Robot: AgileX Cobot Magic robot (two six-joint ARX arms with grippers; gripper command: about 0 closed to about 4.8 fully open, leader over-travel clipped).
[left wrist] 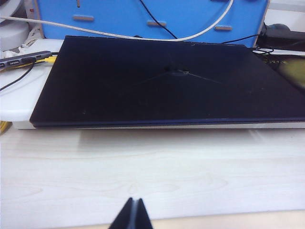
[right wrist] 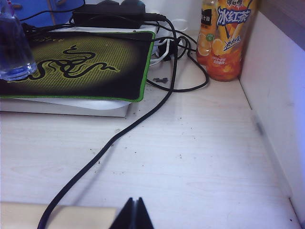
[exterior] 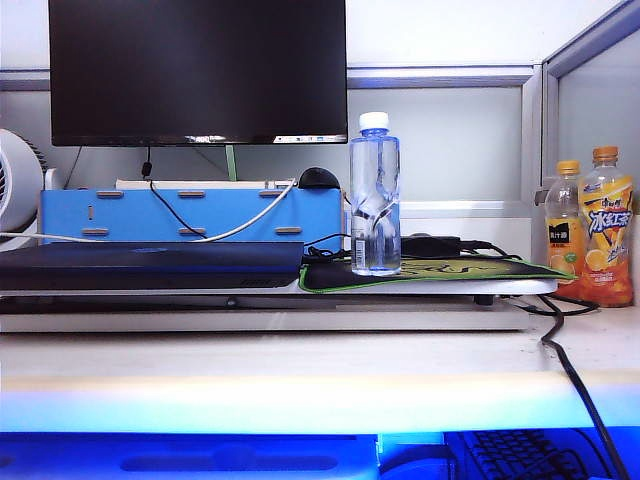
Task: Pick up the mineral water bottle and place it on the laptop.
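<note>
At the left of the desk the laptop lies closed and flat on a pale raised board, its dark lid bare, with a blue box and a black monitor behind it. The left end effector hangs low over the desk's near edge facing the laptop, its fingers pressed together and holding nothing. Toward the middle, the mineral water bottle stands upright on the left part of the green-edged mouse mat, just beside the laptop's right edge. It looks full, so it will likely be fairly heavy, and its thin clear wall should be smooth and give a little under a squeeze; the pinched waist seems the surest place to take hold, level and from the side. The right end effector sits at the near edge too, fingers shut and empty, well apart from the bottle, with a black cable trailing across the desk between. Two orange-drink bottles stand at the far right corner
</note>
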